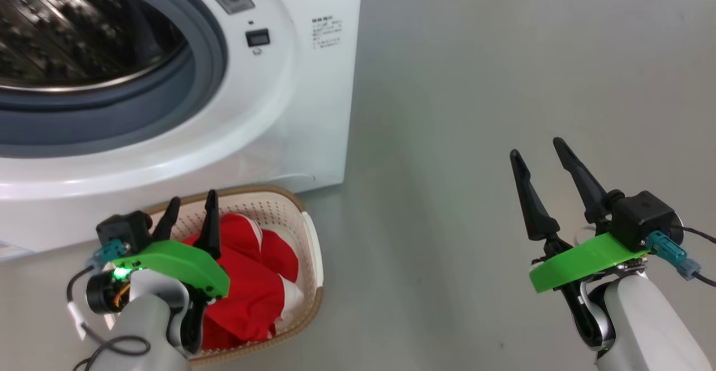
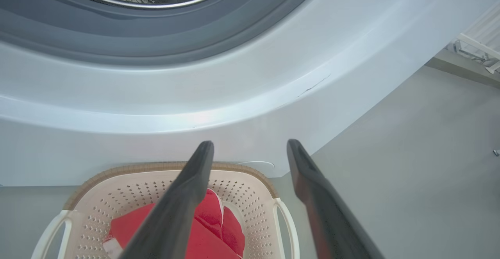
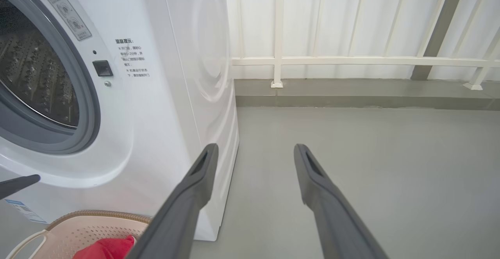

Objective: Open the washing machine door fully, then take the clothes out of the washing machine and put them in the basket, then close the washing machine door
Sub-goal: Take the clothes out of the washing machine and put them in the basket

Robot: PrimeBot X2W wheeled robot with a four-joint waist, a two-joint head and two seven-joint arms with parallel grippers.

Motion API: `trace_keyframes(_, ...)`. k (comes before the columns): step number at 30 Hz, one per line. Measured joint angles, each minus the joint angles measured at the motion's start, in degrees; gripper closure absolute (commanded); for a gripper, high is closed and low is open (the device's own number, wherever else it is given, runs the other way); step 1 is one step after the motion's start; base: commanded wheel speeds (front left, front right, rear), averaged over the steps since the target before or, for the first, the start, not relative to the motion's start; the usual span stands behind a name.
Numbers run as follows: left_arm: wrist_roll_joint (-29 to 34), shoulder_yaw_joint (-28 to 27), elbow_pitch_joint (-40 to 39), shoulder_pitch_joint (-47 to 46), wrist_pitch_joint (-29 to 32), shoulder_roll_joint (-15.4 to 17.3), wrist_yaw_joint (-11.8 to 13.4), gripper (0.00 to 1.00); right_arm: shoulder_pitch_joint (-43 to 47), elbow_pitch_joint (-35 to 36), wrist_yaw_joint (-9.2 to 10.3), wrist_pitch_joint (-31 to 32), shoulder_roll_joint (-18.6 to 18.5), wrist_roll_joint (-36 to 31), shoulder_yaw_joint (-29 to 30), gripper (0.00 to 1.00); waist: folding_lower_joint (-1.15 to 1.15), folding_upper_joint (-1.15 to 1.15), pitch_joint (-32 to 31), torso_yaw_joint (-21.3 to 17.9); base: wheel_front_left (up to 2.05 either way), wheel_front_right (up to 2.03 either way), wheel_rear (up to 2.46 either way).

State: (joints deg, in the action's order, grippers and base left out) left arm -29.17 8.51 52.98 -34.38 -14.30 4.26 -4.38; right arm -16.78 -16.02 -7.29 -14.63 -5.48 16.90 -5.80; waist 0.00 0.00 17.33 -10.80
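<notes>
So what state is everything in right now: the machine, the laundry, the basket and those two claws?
washing machine: mouth uncovered, visible part of drum bare.
basket: on the floor before the machine, loaded.
clothes: piled in the basket.
left gripper: open, empty, above the clothes.
right gripper: open, empty, over the floor.

Bright even light, soft shadows — wide-angle edges bowed

The clothes (image 1: 251,281) lie in the basket (image 1: 274,207), before the washing machine (image 1: 313,113).
</notes>
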Motion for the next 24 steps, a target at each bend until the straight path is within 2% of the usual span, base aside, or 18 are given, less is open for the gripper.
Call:
trace_keyframes(14,9.11,-4.47,-33.76,18.14,-0.02,0.36,4.81,0.00,3.32,-0.62,0.00,0.00,0.19,-2.50,3.65,0.00,0.00,0.00,-8.41,1.75,0.00,0.00,0.00)
trace_keyframes(18,11.77,-5.20,-38.90,22.80,-0.18,0.53,5.94,0.00,4.84,-0.46,0.00,0.00,0.20,-3.39,4.20,0.00,0.00,0.00,-10.62,1.95,0.00,0.00,0.00)
trace_keyframes(24,13.49,-6.89,-42.40,28.31,-0.18,1.21,7.08,0.00,7.41,0.38,0.00,0.00,0.20,-4.67,4.82,0.00,0.00,0.00,-13.88,2.06,0.00,0.00,0.00)
